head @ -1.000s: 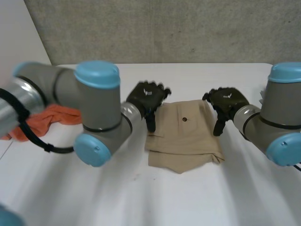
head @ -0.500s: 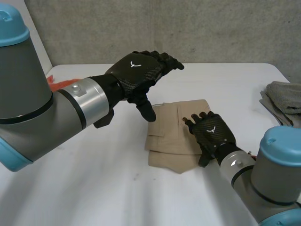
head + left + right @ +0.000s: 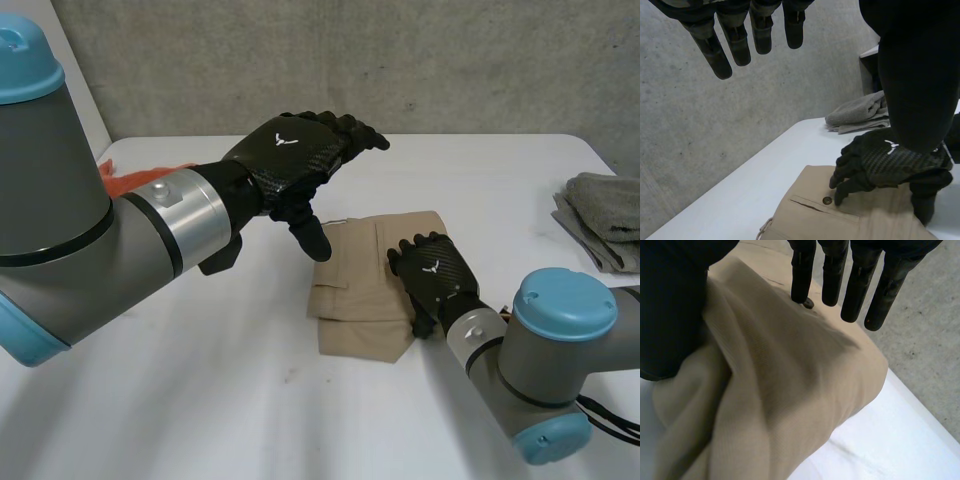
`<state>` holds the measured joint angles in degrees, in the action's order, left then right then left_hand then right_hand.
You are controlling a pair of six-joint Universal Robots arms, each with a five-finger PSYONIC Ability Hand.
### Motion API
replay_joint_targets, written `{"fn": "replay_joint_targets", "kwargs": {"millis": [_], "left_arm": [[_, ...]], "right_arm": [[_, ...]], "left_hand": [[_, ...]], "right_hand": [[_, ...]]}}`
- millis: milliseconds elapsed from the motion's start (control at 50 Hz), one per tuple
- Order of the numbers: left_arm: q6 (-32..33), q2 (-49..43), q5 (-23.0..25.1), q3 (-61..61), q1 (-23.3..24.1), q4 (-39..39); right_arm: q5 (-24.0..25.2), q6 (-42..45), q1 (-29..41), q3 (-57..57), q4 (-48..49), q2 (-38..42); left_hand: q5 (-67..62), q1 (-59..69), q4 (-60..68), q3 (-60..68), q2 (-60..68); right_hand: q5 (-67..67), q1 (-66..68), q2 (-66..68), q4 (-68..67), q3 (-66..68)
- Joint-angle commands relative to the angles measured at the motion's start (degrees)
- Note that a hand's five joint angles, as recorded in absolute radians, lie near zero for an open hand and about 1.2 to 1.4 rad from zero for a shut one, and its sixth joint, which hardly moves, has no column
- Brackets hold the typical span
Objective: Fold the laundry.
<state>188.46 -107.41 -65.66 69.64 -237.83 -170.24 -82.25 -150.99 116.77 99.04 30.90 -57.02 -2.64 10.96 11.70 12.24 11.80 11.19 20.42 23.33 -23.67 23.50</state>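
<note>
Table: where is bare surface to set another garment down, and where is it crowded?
Bare: the far strip of the table between the tan garment and the wall, and the near patch in front of it, between the arms. Crowded: the middle, where the right hand lies on the garment and the left hand hovers above. Grey cloth takes the right edge.

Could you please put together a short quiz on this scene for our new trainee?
1. True or false: the left hand grips the tan shorts.
2. The right hand is: A) resting on the shorts; B) lying beside them; C) raised clear of them.
3. Fill in: the small round thing at the right hand's fingertips is a ____.
Key: 1 false, it hovers open above the shorts; 2 A; 3 button.
</note>
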Motion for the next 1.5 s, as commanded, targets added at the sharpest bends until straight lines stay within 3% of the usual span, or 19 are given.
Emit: {"fn": "replay_joint_targets", "kwargs": {"millis": [20,100,200,320,400,480,500,580,640,720,900,1060,1200,1500], "left_arm": [[-0.02,0.00,0.01,0.58,-0.09,0.00],[-0.02,0.00,0.01,0.76,-0.09,0.00],[-0.02,0.09,0.01,0.76,0.00,0.00],[-0.02,0.18,0.01,0.76,0.00,0.00],[-0.02,0.97,0.01,0.76,-0.09,0.00],[-0.02,1.32,0.01,0.76,-0.09,0.00],[-0.02,1.23,0.01,0.76,-0.09,0.00],[-0.02,1.32,0.01,0.76,-0.26,0.00],[-0.02,1.23,0.01,0.76,-0.62,0.00],[-0.02,1.23,0.01,0.76,-0.97,-0.09],[-0.11,1.23,0.01,0.85,-0.88,0.00],[-1.60,1.67,0.01,0.85,-1.41,0.00],[-2.13,1.94,0.01,0.76,-1.76,-0.09],[-2.39,2.02,0.01,0.85,-1.50,-0.09]], "right_arm": [[-0.01,-0.01,0.39,-4.12,-0.05,3.23],[-0.28,-0.18,0.39,-5.79,-0.14,4.37],[-0.28,-0.44,-0.22,-7.19,0.21,3.76],[0.51,-0.62,-0.75,-8.87,-0.67,3.15],[1.91,0.34,-6.10,-9.04,-1.11,2.00],[8.76,3.06,-13.66,-9.22,-2.16,1.48],[13.13,4.72,-16.19,-9.65,-2.51,1.13],[22.72,8.51,-21.74,-12.28,-2.60,0.86],[25.65,8.96,-23.51,-15.36,-2.87,0.95],[25.39,5.89,-25.09,-23.35,-2.95,1.39],[25.47,-15.45,-30.71,-48.11,-2.78,6.38],[29.06,-21.27,-38.09,-61.23,-5.84,13.94],[39.78,-21.19,-44.85,-62.22,-9.11,19.92],[53.33,-19.78,-57.17,-55.89,-9.72,26.70]], "left_hand": [[1.25,0.43,-0.30,-0.84,-0.40],[1.25,0.43,-0.30,-0.84,-0.40],[1.25,0.43,-0.30,-0.84,-0.40],[1.25,0.43,-0.30,-0.84,-0.40],[1.25,0.43,-0.30,-0.84,-0.40],[1.42,0.26,-0.47,-1.01,-0.57],[1.25,0.43,-0.31,-0.85,-0.41],[1.42,0.26,-0.47,-1.01,-0.57],[1.42,0.26,-0.47,-1.01,-0.57],[1.42,0.26,-0.47,-1.01,-0.57],[1.42,0.26,-0.47,-1.01,-0.57],[1.42,0.26,-0.47,-1.01,-0.57],[1.42,0.26,-0.47,-1.01,-0.57],[1.42,0.26,-0.47,-1.01,-0.57]], "right_hand": [[11.42,12.20,9.29,-8.95,9.12],[25.18,25.95,23.05,-22.70,22.88],[58.76,59.53,56.63,-56.28,56.46],[58.81,59.58,56.67,-56.33,56.50],[58.81,59.58,56.67,-56.33,56.50],[58.81,59.58,56.67,-56.33,56.50],[58.81,59.58,56.67,-56.33,56.50],[58.81,59.58,56.67,-56.33,56.50],[58.81,59.58,56.67,-56.33,56.50],[58.81,59.58,56.67,-56.33,56.50],[58.81,59.58,56.67,-56.33,56.50],[58.81,59.58,56.67,-56.33,56.50],[58.81,59.58,56.67,-56.33,56.50],[58.81,59.58,56.67,-56.33,56.50]]}}
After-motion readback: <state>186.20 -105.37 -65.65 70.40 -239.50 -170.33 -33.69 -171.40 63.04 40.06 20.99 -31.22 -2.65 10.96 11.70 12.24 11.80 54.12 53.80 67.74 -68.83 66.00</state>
